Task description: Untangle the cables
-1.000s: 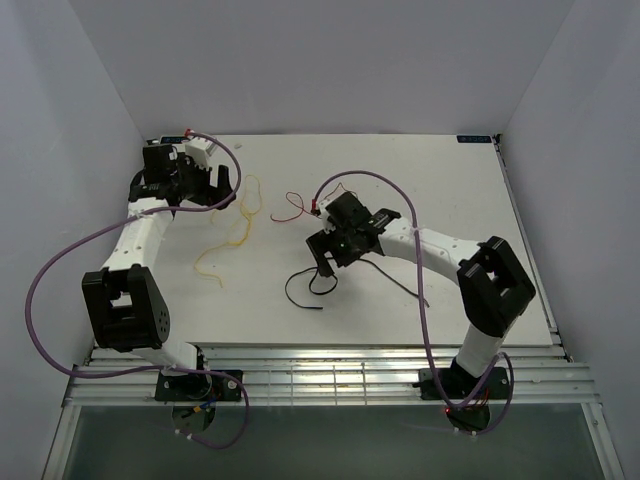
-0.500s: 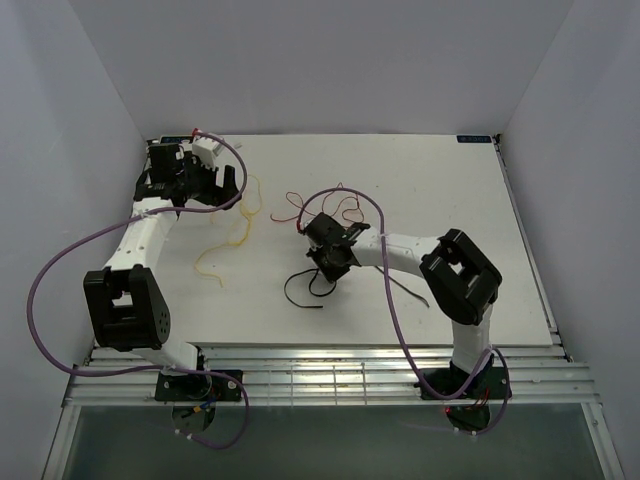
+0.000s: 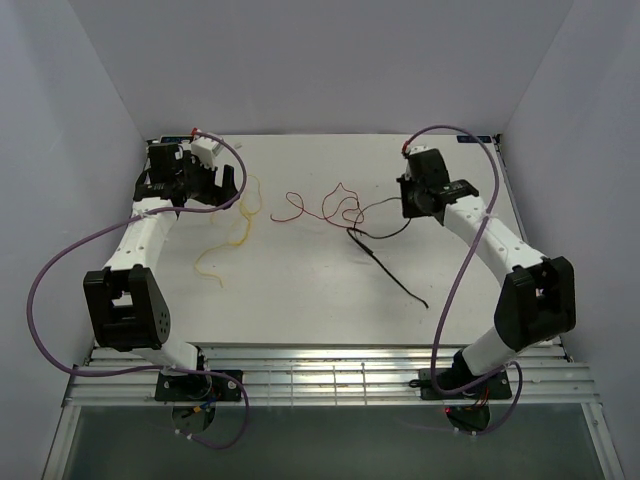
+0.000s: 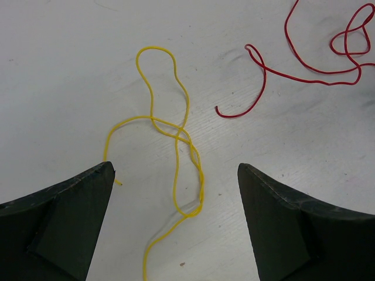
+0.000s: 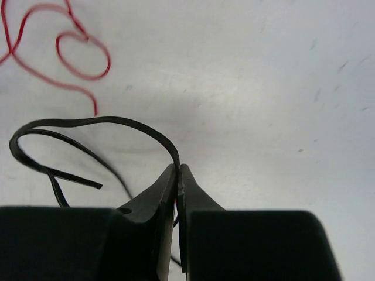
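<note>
Three cables lie on the white table (image 3: 480,290), one of each colour. The yellow cable (image 3: 240,232) sits left of centre in the top view, looped over itself (the left wrist view shows it crossing). The red cable (image 3: 322,213) squiggles across the upper middle. The black cable (image 3: 392,275) runs from the middle toward the lower right. There are two grippers. The left gripper (image 3: 228,185) gapes wide above the yellow cable, holding nothing. The right gripper (image 5: 177,170) is pinched tight on the black cable.
</note>
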Robot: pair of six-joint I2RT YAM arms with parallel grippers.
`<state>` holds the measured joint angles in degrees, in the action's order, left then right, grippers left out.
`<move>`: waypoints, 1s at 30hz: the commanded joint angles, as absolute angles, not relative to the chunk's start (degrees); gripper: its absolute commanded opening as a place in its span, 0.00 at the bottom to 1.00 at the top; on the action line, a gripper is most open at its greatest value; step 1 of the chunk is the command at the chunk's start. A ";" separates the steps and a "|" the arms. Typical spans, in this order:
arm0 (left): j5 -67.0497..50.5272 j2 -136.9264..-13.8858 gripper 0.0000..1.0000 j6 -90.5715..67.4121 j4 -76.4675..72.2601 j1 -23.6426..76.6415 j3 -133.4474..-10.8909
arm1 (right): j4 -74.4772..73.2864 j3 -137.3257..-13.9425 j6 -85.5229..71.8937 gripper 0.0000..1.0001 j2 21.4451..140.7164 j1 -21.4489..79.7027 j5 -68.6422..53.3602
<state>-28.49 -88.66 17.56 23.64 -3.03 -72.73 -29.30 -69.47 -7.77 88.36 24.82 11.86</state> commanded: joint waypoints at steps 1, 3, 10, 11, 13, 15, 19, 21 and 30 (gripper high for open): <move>-28.83 -86.92 0.98 17.75 21.80 -2.90 -73.74 | -27.77 -77.76 -2.38 0.08 90.87 20.15 10.37; -28.74 -86.75 0.98 17.93 21.53 -2.90 -73.92 | -28.21 -84.70 -0.36 0.08 94.03 17.86 10.90; -28.04 -86.31 0.98 18.28 20.74 -2.90 -73.74 | -29.88 -103.17 1.49 0.08 99.67 12.40 10.72; -28.04 -86.31 0.98 18.19 20.74 -2.90 -73.74 | -29.97 -104.23 1.58 0.08 99.93 11.78 10.81; -27.95 -86.31 0.98 18.19 20.65 -2.90 -73.74 | -29.97 -105.64 1.50 0.08 100.02 10.03 11.16; -27.86 -86.40 0.98 18.11 20.57 -2.90 -73.74 | -29.88 -105.12 1.41 0.08 99.76 9.06 11.25; -27.51 -86.49 0.98 18.02 20.30 -2.99 -73.74 | -28.92 -95.58 1.67 0.08 98.97 9.05 12.30; -27.51 -86.57 0.98 18.02 20.30 -2.99 -73.65 | -27.78 -91.08 1.58 0.08 98.61 8.88 14.14; -27.68 -87.01 0.98 17.58 20.13 -3.08 -73.48 | -25.13 -72.53 -4.38 0.08 96.42 8.88 13.10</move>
<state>-27.44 -88.66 17.69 21.61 -3.05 -72.73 -27.68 -74.89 -1.50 99.09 8.75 13.34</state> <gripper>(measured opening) 0.979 0.080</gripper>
